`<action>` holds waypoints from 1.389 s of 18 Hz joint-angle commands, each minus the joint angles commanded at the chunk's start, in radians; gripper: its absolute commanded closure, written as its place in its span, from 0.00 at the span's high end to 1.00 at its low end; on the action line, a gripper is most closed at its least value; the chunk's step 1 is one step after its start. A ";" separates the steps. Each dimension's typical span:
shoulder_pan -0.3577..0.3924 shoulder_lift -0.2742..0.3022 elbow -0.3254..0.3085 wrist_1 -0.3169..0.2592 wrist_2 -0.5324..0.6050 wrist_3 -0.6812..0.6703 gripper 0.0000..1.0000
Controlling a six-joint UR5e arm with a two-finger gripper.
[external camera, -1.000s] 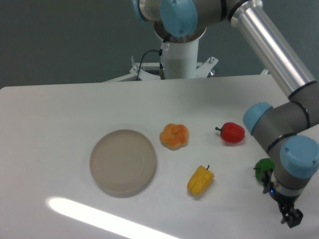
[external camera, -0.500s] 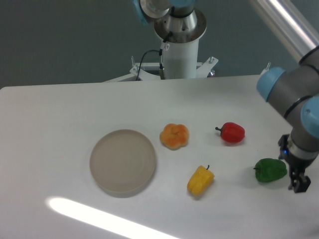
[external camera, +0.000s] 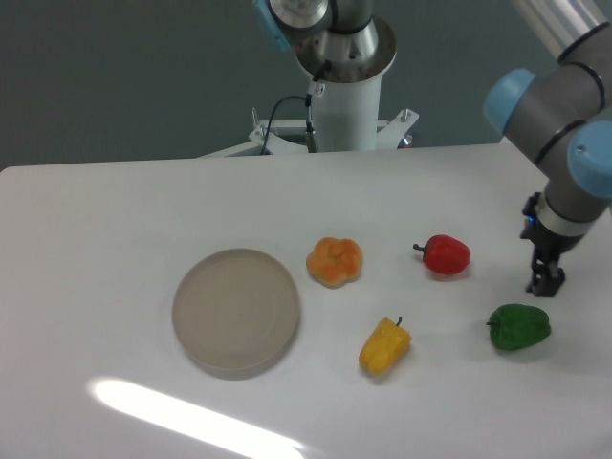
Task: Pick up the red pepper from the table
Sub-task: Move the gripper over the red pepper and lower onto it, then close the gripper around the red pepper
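Observation:
The red pepper (external camera: pixel 446 254) is small and glossy with a short dark stem pointing left; it lies on the white table (external camera: pixel 115 229), right of centre. My gripper (external camera: pixel 546 280) hangs from the arm at the right edge, fingertips well above the table, to the right of the red pepper and apart from it. It sits above the green pepper (external camera: pixel 518 326). The fingers look close together with nothing between them, but they are too small and dark to tell open from shut.
An orange lobed pepper (external camera: pixel 335 261) lies left of the red one. A yellow pepper (external camera: pixel 384 346) lies in front of it. A round grey plate (external camera: pixel 236 310) sits at centre left. The robot base (external camera: pixel 343 91) stands behind the table.
The gripper has moved up and back, from the front right corner past the green pepper to a spot level with the red pepper. The peppers and plate have not moved.

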 joint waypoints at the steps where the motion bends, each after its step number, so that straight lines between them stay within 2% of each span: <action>1: 0.000 0.015 -0.037 0.029 -0.002 -0.006 1.00; 3: -0.006 0.034 -0.086 0.077 -0.005 -0.014 1.00; 7: -0.014 0.035 -0.144 0.091 -0.044 -0.017 1.00; 8: -0.018 0.035 -0.164 0.118 -0.092 -0.037 1.00; 10: -0.018 0.035 -0.195 0.154 -0.101 -0.052 1.00; 18: -0.040 0.052 -0.226 0.161 -0.098 -0.061 1.00; 25: -0.058 0.035 -0.229 0.194 -0.089 -0.049 1.00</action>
